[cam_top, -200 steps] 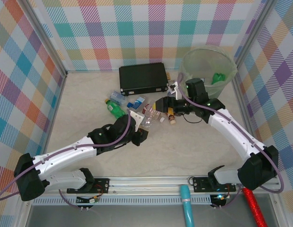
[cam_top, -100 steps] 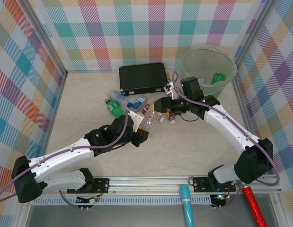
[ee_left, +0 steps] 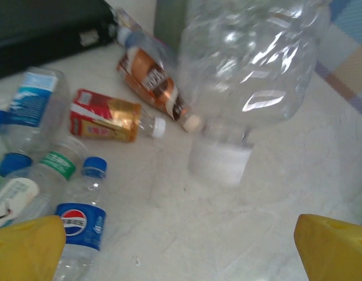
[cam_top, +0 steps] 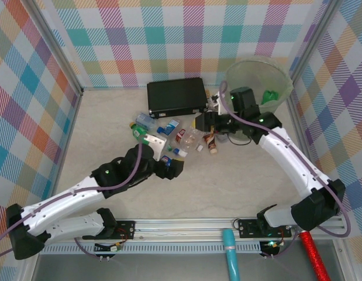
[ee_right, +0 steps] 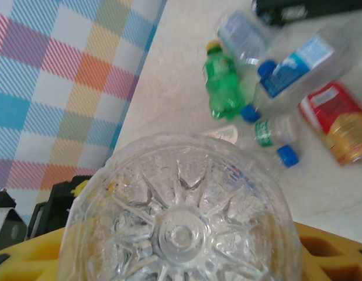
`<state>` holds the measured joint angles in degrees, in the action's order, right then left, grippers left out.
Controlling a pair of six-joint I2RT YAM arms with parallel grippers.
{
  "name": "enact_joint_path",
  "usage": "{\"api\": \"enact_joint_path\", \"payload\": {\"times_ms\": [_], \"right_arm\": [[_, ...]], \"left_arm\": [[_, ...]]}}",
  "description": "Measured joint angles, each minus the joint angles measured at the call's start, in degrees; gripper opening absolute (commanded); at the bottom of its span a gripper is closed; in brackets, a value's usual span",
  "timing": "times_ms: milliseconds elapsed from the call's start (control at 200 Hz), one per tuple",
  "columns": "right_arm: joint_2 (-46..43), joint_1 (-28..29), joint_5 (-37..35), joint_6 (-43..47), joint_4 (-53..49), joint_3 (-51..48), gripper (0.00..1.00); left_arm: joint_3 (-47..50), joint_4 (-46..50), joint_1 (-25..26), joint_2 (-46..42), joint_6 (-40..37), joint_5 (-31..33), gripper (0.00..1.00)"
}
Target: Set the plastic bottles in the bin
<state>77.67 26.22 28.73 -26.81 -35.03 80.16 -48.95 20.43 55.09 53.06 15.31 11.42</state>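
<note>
A clear plastic bottle [ee_right: 181,228] has its ribbed base toward the right wrist camera, and my right gripper [ee_right: 181,252] is shut on it between yellow fingers. In the left wrist view the same bottle [ee_left: 245,76] hangs cap down, its white cap well above the table. From above, the right gripper [cam_top: 199,125] sits over the pile of plastic bottles [cam_top: 169,132]. My left gripper [cam_top: 171,168] stands open and empty just in front of the pile; its yellow fingertips [ee_left: 26,249] frame bare table. The bin [cam_top: 257,75] stands at the back right with a green bottle [cam_top: 269,95] inside.
A flat black case [cam_top: 176,96] lies behind the pile. Loose bottles on the table include a green one [cam_top: 142,136], a blue-labelled one [ee_left: 81,225], a red-labelled one [ee_left: 104,115] and a brown-labelled one [ee_left: 157,82]. Checked walls close in both sides.
The left gripper has let go of the clear bottle, opened wide and risen a little. The right gripper has closed on that bottle and now holds it alone.
</note>
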Motion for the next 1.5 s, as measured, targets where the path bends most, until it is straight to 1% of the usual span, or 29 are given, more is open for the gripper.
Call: {"api": "enact_joint_path", "payload": {"times_ms": [165,275,420,530,690,830,860,900,960,995,1170,1500], "right_arm": [[-1.0,-4.3,-5.0,1.9,-2.5,8.3,0.56],[-1.0,-7.6,-8.2,2.7,-3.8,13.6,0.56],[0.3,-12.2,-12.7,3.8,-5.4,21.2,0.56],[2.5,-14.6,-18.2,5.2,-5.4,25.8,0.55],[5.1,-15.2,-29.0,9.4,-3.5,27.5,0.55],[7.8,-15.2,-38.3,14.8,1.3,26.9,0.56],[8.5,-15.2,-40.0,16.0,2.3,26.9,0.59],[9.9,-15.2,-42.1,17.6,3.5,26.9,0.6],[12.2,-15.6,-44.5,20.2,4.6,27.6,0.6],[14.0,-15.8,-45.8,21.4,4.9,28.3,0.58],[21.2,-17.8,-49.0,24.8,5.9,30.2,0.59],[28.5,-20.9,-50.8,26.5,7.0,32.2,0.59]], "left_arm": [[0.2,0.8,0.0,-6.6,1.4,5.6,0.99],[1.5,0.9,0.0,-10.3,2.0,8.3,1.0],[2.9,2.2,0.0,-12.0,3.0,9.9,1.0],[3.2,2.9,0.0,-12.2,3.4,10.3,1.0],[3.8,3.5,0.0,-13.6,4.0,10.3,1.0],[4.1,3.7,0.0,-15.0,4.7,10.8,1.0],[4.2,3.7,0.0,-15.3,4.9,11.0,1.0],[4.4,4.1,0.0,-15.7,4.9,11.2,1.0],[4.6,4.8,0.0,-16.5,5.0,11.5,1.0],[4.6,5.3,0.0,-17.0,5.1,11.8,1.0],[4.6,7.0,0.0,-19.7,5.3,13.3,1.0],[4.5,11.9,0.0,-23.3,6.2,16.1,1.0]]}}
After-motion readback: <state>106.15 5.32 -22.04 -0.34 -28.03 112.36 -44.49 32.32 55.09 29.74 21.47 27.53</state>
